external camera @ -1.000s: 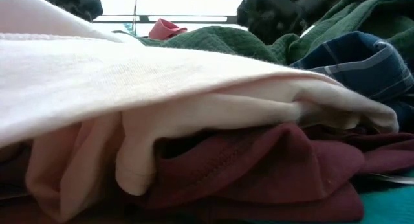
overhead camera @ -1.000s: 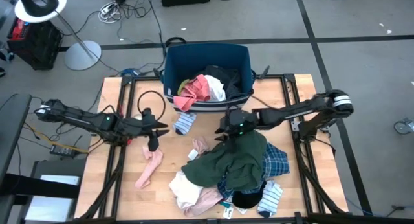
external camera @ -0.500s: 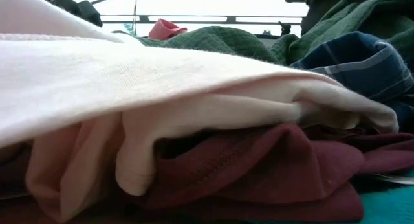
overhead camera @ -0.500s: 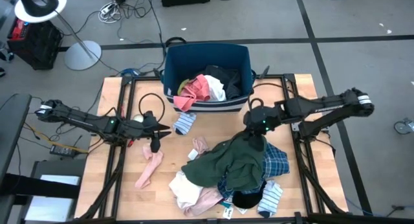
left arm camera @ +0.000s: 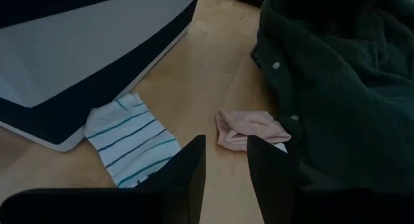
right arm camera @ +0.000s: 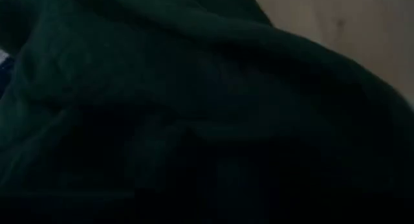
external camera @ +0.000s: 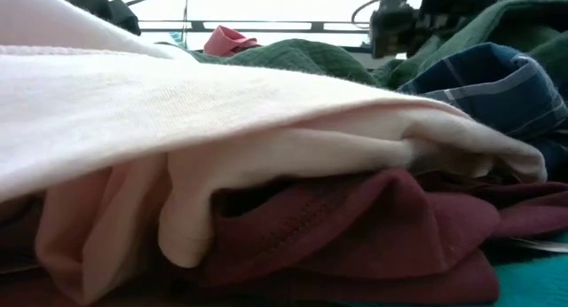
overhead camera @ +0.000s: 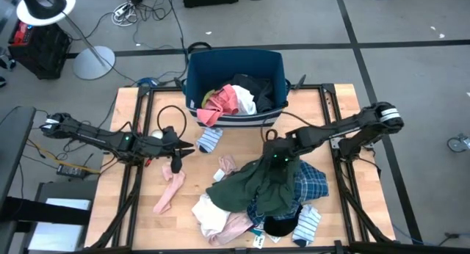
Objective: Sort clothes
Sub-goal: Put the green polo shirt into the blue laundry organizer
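High view shows the clothes heap [overhead camera: 264, 199] at the worktop's [overhead camera: 132, 210] five o'clock, green shirt [overhead camera: 268, 182] on top. The right gripper [overhead camera: 277, 160] presses into the shirt's twelve o'clock edge; I cannot tell how its jaws stand. This looks like a pick in progress: next, pinch and lift toward the bin [overhead camera: 235, 81]. The left gripper [overhead camera: 176, 155] waits at nine o'clock, jaws spread, empty. Left wrist view shows a striped sock [left arm camera: 129, 146] beside the bin.

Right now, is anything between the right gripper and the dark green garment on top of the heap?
Nothing visible. The right gripper is right at the dark green garment, which fills its wrist view; whether it grips the cloth cannot be told.
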Tool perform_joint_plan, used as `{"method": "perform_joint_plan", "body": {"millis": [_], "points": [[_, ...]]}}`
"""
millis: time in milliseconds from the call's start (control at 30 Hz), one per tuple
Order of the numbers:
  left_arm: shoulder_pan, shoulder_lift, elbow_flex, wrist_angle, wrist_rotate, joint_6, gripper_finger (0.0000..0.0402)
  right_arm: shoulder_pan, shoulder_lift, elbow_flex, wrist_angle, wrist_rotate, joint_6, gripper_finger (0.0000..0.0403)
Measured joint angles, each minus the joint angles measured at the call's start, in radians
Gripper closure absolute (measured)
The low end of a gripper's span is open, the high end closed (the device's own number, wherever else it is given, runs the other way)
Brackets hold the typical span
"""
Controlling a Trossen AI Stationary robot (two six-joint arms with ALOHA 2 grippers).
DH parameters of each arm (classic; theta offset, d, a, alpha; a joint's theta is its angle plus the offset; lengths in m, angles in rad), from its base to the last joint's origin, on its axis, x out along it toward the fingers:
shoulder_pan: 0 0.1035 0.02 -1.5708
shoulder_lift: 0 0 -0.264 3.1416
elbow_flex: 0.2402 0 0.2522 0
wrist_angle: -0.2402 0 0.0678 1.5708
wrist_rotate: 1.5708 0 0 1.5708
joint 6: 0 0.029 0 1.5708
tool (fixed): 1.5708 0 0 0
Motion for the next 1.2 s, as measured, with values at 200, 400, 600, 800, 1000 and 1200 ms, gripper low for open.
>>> {"method": "perform_joint_plan", "body": {"millis": [200,400,600,800,1000,1200], "points": [[0.0,0.0,0.0,-0.001,0.018,-0.008,0.0282,-0.001,0.002,0.005,0.068,-0.009,-0.083,0.0388],[0.0,0.004,0.0,-0.003,0.018,-0.011,0.0282,-0.006,-0.069,0.152,-0.071,0.096,-0.078,0.0397],[0.0,0.02,0.0,-0.004,0.02,-0.012,0.0282,-0.006,-0.119,0.35,-0.102,0.178,-0.115,0.04],[0.0,0.029,0.0,-0.002,0.02,-0.012,0.0282,-0.01,-0.109,0.557,-0.098,0.265,-0.182,0.0401],[0.0,0.029,0.0,-0.003,0.02,-0.013,0.0282,-0.049,-0.075,0.771,0.041,0.31,-0.314,0.0402],[0.0,0.029,0.0,-0.003,0.018,-0.013,0.0282,-0.123,-0.034,0.939,0.24,0.312,-0.438,0.0402]]}}
